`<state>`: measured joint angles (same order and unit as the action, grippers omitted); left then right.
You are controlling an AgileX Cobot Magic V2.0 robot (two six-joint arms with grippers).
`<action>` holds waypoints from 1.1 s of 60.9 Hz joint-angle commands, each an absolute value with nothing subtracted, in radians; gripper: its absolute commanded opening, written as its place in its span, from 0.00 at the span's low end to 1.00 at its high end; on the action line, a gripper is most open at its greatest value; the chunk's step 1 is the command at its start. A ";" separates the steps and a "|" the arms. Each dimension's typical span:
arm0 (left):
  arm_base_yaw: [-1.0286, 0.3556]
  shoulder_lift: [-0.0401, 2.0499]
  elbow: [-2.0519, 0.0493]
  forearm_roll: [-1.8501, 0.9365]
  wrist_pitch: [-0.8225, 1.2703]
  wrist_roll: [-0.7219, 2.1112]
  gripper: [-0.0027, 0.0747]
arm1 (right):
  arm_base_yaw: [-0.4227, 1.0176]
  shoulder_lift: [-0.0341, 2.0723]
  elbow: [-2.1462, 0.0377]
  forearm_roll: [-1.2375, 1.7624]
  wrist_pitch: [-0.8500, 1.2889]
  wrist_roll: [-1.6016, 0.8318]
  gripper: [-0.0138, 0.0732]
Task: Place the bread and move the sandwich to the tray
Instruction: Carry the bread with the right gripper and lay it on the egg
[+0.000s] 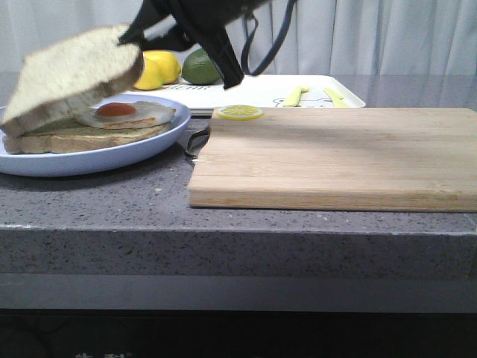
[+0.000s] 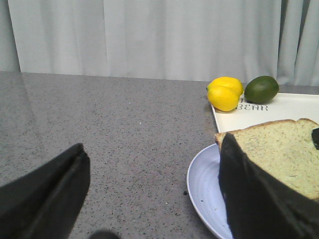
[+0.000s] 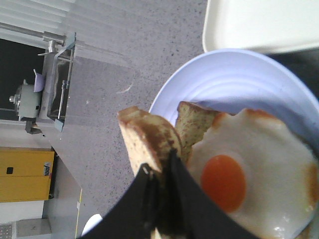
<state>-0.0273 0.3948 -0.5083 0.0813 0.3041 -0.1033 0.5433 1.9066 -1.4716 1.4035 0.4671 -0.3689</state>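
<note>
Right gripper [image 3: 162, 174], jaws pinching the crust edge of the flat tan toast slice [image 1: 74, 74], holds it tilted above the fried egg [image 1: 123, 113] on the lower slice [image 1: 82, 138], within the round light-blue plate [image 1: 160, 142]; likely edge-held so it can drop flat. Left gripper [image 2: 149, 199] jaws spread, empty, beside the plate. White rectangular tray [image 1: 261, 93] behind, on the grey counter [image 1: 149, 209].

Bread [image 2: 279, 149] over blue plate [image 2: 204, 184], lemon [image 2: 224, 93], avocado [image 2: 261, 89], white tray [image 2: 294, 112], grey counter [image 2: 109, 134]
</note>
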 commanded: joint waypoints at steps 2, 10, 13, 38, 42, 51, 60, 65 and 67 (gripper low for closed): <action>-0.035 0.407 -0.543 0.075 0.219 -0.112 0.73 | 0.538 1.849 -1.499 1.450 0.475 -0.382 0.24; -0.035 0.407 -0.543 0.075 0.219 -0.112 0.73 | 0.524 1.849 -1.479 1.449 0.476 -0.382 0.28; -0.035 0.407 -0.543 0.075 0.219 -0.112 0.73 | 0.517 1.849 -1.469 1.449 0.483 -0.382 0.30; -0.035 0.407 -0.543 0.075 0.219 -0.112 0.73 | 0.450 1.849 -1.426 1.443 0.612 -0.382 0.63; -0.035 0.407 -0.543 0.075 0.219 -0.112 0.73 | 0.447 1.849 -1.426 1.441 0.623 -0.382 0.70; -0.035 0.407 -0.543 0.075 0.219 -0.112 0.73 | 0.417 1.827 -1.426 1.409 0.669 -0.382 0.68; -0.035 0.407 -0.543 0.075 0.219 -0.112 0.73 | 0.368 1.730 -1.419 1.281 0.717 -0.382 0.62; -0.035 0.407 -0.543 0.075 0.219 -0.112 0.73 | 0.346 1.668 -1.419 1.142 0.748 -0.382 0.55; -0.035 0.407 -0.543 0.075 0.219 -0.112 0.73 | 0.337 1.646 -1.419 1.089 0.770 -0.382 0.51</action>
